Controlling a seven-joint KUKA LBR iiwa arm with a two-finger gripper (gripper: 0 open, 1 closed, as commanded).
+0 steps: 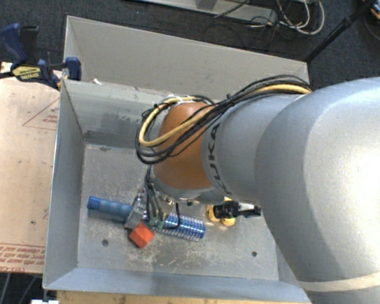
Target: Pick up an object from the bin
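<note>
Blue cylinder lying flat, one end at end effector.

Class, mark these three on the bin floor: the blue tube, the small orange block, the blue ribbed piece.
blue tube [105, 207]: camera view, middle of its body.
orange block [140, 236]: camera view, its top face.
blue ribbed piece [187, 228]: camera view, middle of the ribs.

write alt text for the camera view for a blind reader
A grey robot arm reaches from the right into a grey metal bin, its gripper low over the bin floor. Close around it lie a blue cylinder on the view's left, a small orange block just below, and a blue ribbed piece on the right, with a yellow-and-black piece beyond.
</note>
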